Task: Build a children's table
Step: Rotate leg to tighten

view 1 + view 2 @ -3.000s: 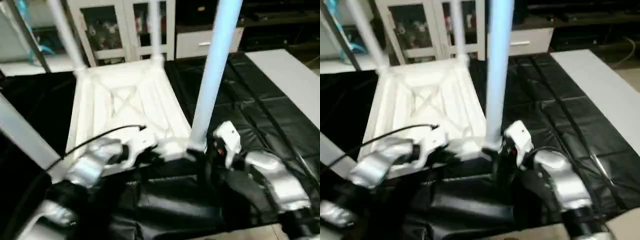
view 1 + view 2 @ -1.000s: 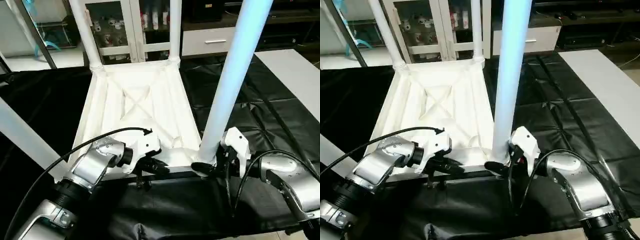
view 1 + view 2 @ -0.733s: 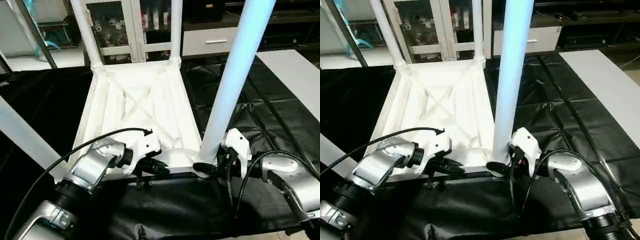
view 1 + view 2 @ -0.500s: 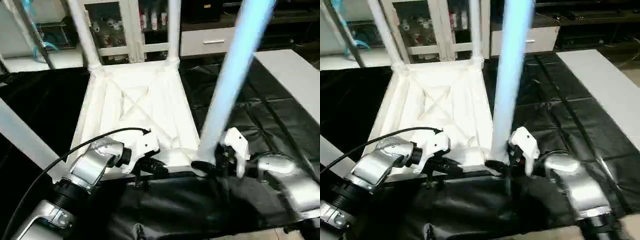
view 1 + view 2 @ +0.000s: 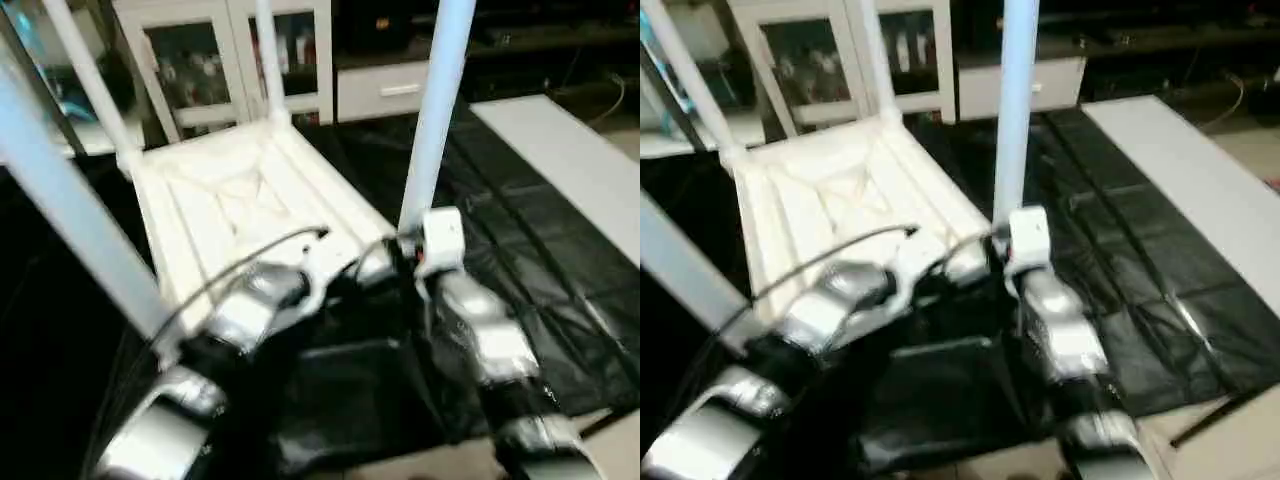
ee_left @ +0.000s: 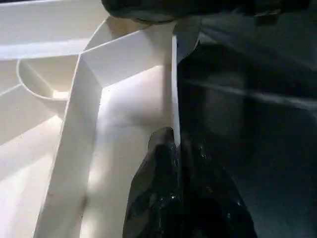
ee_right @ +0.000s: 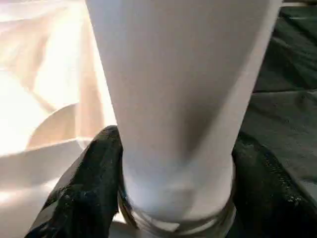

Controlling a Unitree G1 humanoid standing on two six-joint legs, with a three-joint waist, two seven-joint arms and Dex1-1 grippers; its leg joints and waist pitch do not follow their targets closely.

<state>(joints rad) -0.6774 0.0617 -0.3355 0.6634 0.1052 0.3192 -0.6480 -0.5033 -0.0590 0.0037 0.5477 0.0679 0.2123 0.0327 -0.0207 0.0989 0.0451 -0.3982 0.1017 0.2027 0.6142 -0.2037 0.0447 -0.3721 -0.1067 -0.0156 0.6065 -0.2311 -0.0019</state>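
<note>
Tabletop (image 5: 225,205) lies upside down on the black-covered work table (image 5: 520,240), all four legs up. My left gripper (image 6: 174,144) is clenched on the thin near rim. My right gripper (image 7: 173,198) grasps the base of the near-right leg (image 5: 430,120) at its socket. Cabinet (image 5: 230,55) behind.

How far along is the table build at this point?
Done: four legs stand at the corners of the upturned tabletop. In hand: left gripper pinches its rim; right gripper clasps the near right leg at its base. Left: probably turning it upright.
</note>
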